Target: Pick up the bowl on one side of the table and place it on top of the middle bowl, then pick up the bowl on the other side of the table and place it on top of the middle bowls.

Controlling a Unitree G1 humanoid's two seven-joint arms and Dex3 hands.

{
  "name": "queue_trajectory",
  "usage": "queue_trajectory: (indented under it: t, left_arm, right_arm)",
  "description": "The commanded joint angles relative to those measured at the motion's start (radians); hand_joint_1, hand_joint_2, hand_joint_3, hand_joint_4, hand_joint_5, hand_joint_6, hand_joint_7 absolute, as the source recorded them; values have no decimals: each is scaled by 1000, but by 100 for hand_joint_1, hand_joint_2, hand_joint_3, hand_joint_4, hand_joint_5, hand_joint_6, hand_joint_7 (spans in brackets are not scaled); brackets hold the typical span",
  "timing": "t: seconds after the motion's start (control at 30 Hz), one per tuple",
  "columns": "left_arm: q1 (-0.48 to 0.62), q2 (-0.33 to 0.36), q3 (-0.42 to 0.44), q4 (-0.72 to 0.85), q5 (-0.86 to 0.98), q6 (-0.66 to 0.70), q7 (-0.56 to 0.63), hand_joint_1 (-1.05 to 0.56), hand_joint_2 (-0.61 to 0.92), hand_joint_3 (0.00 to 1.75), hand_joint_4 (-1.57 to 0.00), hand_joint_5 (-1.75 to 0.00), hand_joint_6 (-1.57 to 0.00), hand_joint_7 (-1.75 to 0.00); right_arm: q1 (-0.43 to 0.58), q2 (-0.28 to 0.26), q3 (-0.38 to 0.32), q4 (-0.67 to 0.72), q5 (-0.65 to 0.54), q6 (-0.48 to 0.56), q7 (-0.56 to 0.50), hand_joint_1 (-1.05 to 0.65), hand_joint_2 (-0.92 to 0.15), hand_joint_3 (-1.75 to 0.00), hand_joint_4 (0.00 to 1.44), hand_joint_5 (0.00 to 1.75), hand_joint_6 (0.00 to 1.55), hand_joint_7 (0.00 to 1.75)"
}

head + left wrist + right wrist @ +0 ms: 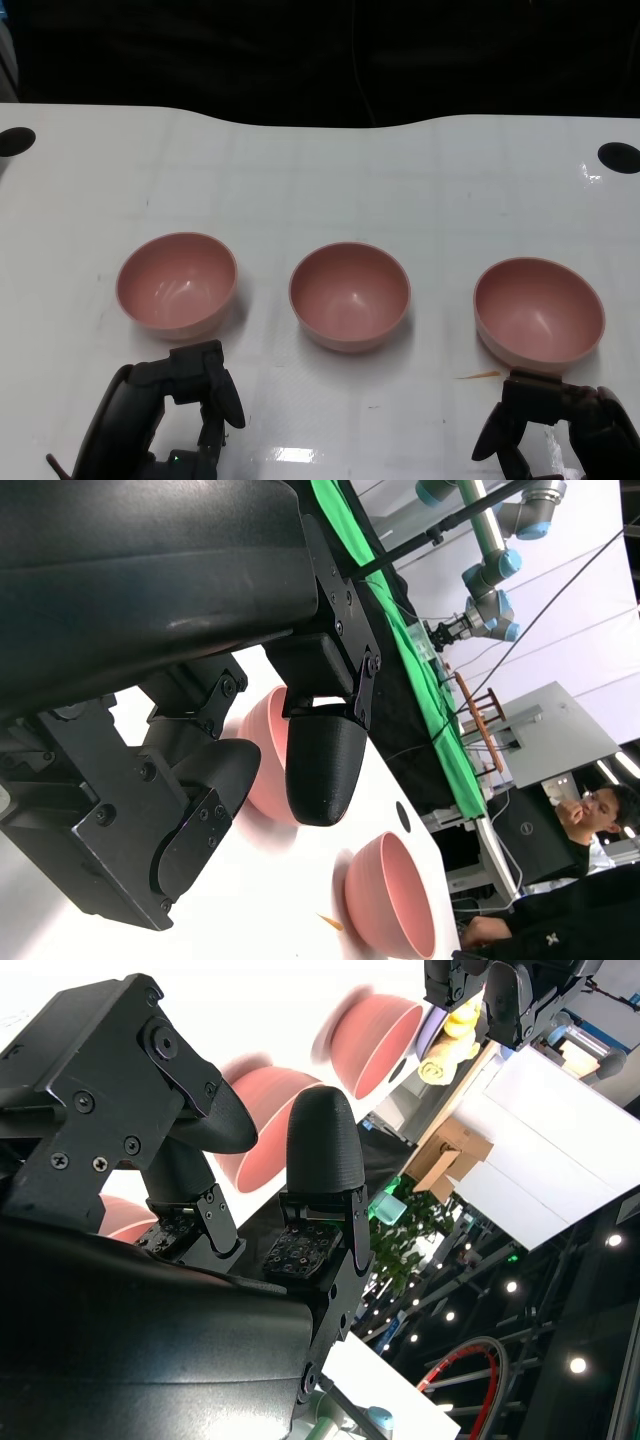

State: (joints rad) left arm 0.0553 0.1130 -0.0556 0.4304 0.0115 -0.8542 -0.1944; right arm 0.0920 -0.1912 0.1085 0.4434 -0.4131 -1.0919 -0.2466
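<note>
Here we see the left hand [190, 405] at lower left and the right hand [555, 425] at lower right, both empty, fingers nearly closed, just short of the outer bowls.

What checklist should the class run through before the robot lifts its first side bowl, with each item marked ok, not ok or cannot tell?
1. Middle bowl upright and empty, ready to be stacked on: ok.
2. Left bowl upright, apart from its neighbour: ok.
3. Right bowl upright, apart from its neighbour: ok.
4. Left hand holds nothing, near the left bowl: ok.
5. Right hand holds nothing, near the right bowl: ok.
6. Table between the bowls free of obstacles: ok.
</note>
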Motion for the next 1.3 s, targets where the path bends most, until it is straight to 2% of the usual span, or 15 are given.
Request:
queue_trajectory:
  t: [0.03, 0.77, 0.87, 0.9, 0.93, 1.0, 1.07, 1.13, 1.2, 1.3]
  left_arm:
    - [6, 13, 9, -7, -1, 5, -1, 3, 18, 174, -93, -171, -89, -150]
    - [2, 25, 31, 0, -22, 3, -11, 1, 21, 170, -92, -165, -87, -147]
    - [3, 18, 34, -18, -59, 46, -22, -2, 31, 150, -84, -153, -80, -123]
    - [4, 16, 35, -26, -69, 61, -24, -3, 34, 141, -81, -144, -78, -109]
    - [5, 18, 37, -45, -52, 81, -9, -4, 35, 138, -80, -140, -78, -104]
    - [8, 27, 46, -85, 25, 115, 39, -7, 38, 124, -67, -126, -69, -82]
    - [13, 35, 56, -132, 126, 155, 98, -12, 47, 104, -61, -113, -67, -64]
    - [22, 40, 62, -200, 241, 214, 159, -18, 61, 68, -55, -95, -66, -40]
    - [30, 47, 61, -259, 342, 267, 208, -27, 78, 32, -49, -85, -64, -21]
    - [40, 54, 50, -332, 442, 344, 247, -32, 87, 12, -44, -78, -60, -10]
  right_arm:
    - [5, -5, -14, -5, 16, -4, 3, 1, -18, -158, 84, 173, 87, 131]
    - [19, 3, -11, -40, -15, 14, 0, -2, -20, -157, 85, 174, 88, 131]
    - [19, 7, -12, -45, -27, 18, -6, -2, -19, -157, 85, 174, 88, 131]
    - [19, 8, -12, -47, -31, 19, -7, -2, -19, -157, 84, 174, 88, 131]
    - [19, 10, -12, -48, -31, 17, -7, -2, -19, -157, 84, 174, 88, 131]
    - [19, 12, -10, -49, -30, 16, -6, -1, -20, -158, 84, 175, 88, 131]
    - [19, 15, -9, -51, -29, 18, -4, -1, -19, -158, 84, 175, 88, 131]
    - [21, 17, -10, -56, -30, 21, -3, -2, -20, -158, 84, 175, 88, 131]
    - [22, 18, -11, -57, -33, 22, -5, -2, -21, -158, 84, 175, 87, 131]
    - [23, 18, -13, -58, -36, 21, -7, -2, -21, -158, 84, 175, 87, 131]
